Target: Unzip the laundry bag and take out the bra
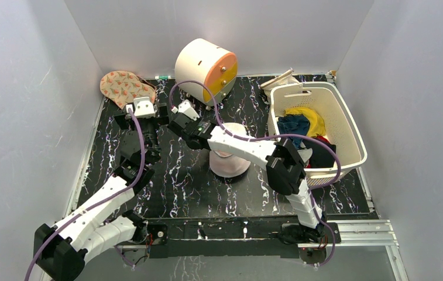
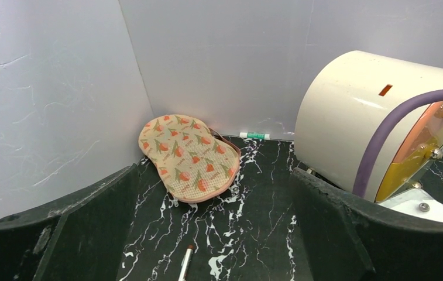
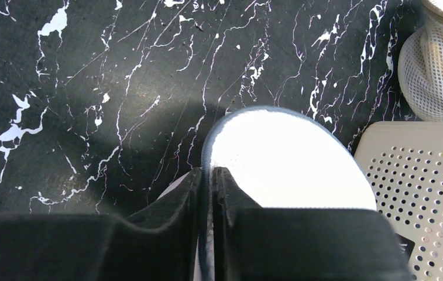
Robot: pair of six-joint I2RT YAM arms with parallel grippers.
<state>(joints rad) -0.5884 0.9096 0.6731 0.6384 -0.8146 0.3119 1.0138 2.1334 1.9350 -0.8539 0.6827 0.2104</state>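
Note:
The laundry bag [image 1: 229,153] is the round white pouch at mid-table, half hidden under my right forearm. A pale pink part [image 1: 230,170] shows at its near side; I cannot tell if it is the bra. My right gripper [image 3: 207,175] points down and is shut on the bag's dark zipper rim [image 3: 206,146]. The bag's face [image 3: 283,158] glares white to the right of the fingers. In the top view its fingertips are hidden under the wrist [image 1: 192,126]. My left gripper [image 1: 143,117] is wide open and empty at the back left [image 2: 214,170], apart from the bag.
A floral flat pouch [image 1: 126,86] [image 2: 189,158] lies in the back left corner, with a pen [image 2: 185,263] near it. The cream-and-orange cabinet [image 1: 204,64] stands at the back. The cream basket [image 1: 339,134] with clothes is at the right [image 3: 423,175]. A white mesh item [image 3: 435,76] lies beside it.

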